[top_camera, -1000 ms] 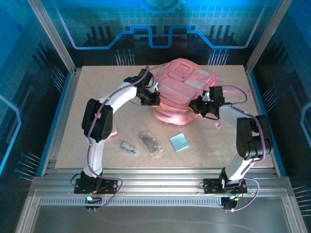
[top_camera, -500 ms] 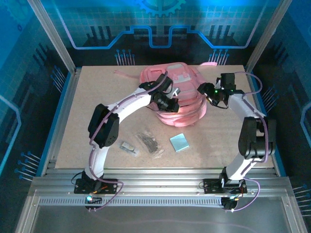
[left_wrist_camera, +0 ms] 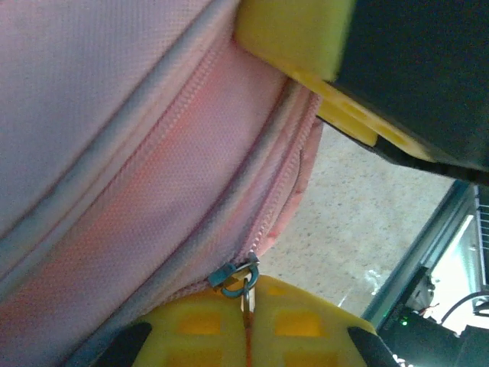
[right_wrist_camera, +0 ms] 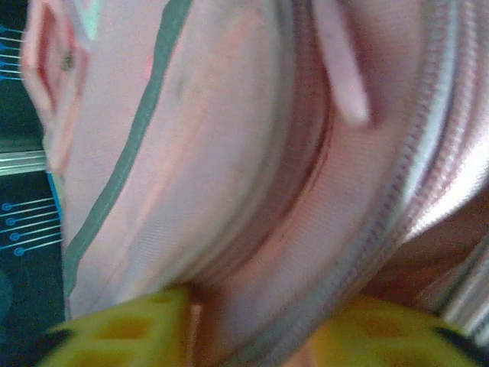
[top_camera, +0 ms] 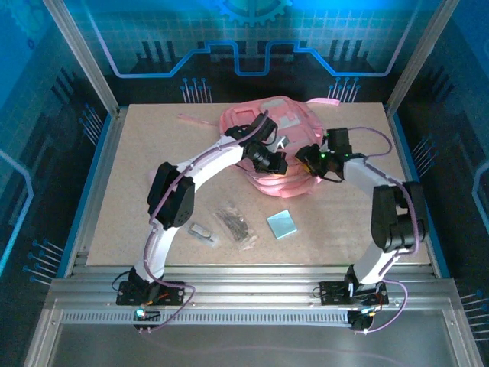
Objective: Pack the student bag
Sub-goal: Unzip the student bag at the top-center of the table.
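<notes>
the soft, woven pink bag (top_camera: 276, 149) lies bunched at the desk's (top_camera: 153, 191) far middle. the left tool (left_wrist_camera: 246, 317), arm arched over, is clenched on a metal zip pull (left_wrist_camera: 233, 277); the right tool (right_wrist_camera: 252, 329), reaching in low, is closing on bag fabric.

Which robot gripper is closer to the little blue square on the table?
Left. The left gripper sits on the pink bag almost straight behind the blue square; the right gripper is beside it, slightly farther away.

Both arms reach in toward each other, left gripper (top_camera: 276, 163) pinched tight, right gripper (top_camera: 306, 158) part-spread, fingertips nearly facing.
</notes>
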{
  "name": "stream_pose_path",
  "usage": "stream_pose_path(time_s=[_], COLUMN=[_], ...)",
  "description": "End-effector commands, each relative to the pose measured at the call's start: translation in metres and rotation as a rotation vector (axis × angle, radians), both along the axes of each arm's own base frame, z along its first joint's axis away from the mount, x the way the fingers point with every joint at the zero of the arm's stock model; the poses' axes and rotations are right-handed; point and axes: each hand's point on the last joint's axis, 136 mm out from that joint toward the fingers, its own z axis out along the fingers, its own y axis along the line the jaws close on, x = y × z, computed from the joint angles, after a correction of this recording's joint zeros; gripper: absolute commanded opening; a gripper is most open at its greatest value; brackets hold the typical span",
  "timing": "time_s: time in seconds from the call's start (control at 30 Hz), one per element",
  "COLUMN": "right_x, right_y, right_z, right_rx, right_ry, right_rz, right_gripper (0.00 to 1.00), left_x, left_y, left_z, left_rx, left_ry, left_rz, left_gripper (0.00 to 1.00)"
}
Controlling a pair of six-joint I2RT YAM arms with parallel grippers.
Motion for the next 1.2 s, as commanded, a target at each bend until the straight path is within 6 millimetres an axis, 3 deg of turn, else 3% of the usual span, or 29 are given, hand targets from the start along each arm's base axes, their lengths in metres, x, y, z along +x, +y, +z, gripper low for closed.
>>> stream_pose_path(time_s=[0.0,0.13,0.33,0.4,0.57,0.7,0.83,0.93,1.07,1.1,1.17], right_x=[0.021,0.017,0.013,0.013,0.014,0.012,0.01,0.011,0.016,0.016,0.013], right_y=[0.0,-0.02,-0.038,-0.039,-0.032,-0.027,-0.028,-0.024,-0.006,-0.001,0.003], right_z=[-0.008,-0.014,-0.003,0.001,0.008,0.014,0.018,0.022,0.039,0.044,0.052], right_rx=[-0.007,-0.044,-0.084,-0.091,-0.081,-0.09,-0.139,-0.135,-0.074,-0.055,-0.034], right_ry=[-0.028,-0.037,-0.055,-0.06,-0.077,-0.091,-0.097,-0.11,-0.167,-0.179,-0.189], right_rz=[-0.054,-0.114,-0.121,-0.114,-0.081,-0.047,-0.009,0.028,0.107,0.127,0.147], right_gripper=[0.0,0.0,0.0,0.0,0.0,0.0,0.0,0.0,0.03,0.1,0.32], left_x=[-0.019,-0.005,0.024,0.032,0.068,0.116,0.149,0.154,0.137,0.13,0.117], left_y=[-0.002,0.038,0.156,0.184,0.213,0.248,0.257,0.25,0.232,0.225,0.21], left_z=[0.027,0.008,-0.038,-0.047,-0.051,-0.044,-0.025,-0.014,-0.006,-0.004,0.005], left_rx=[-0.052,0.027,0.182,0.216,0.266,0.371,0.367,0.329,0.257,0.22,0.136], left_ry=[-0.041,-0.018,0.06,0.066,0.003,-0.125,-0.309,-0.334,-0.243,-0.216,-0.169], left_rz=[-0.062,0.054,0.325,0.381,0.464,0.613,0.646,0.609,0.567,0.564,0.566], left_gripper=[0.0,0.0,0.0,0.0,0.0,0.0,0.0,0.01,0.31,0.4,0.51])
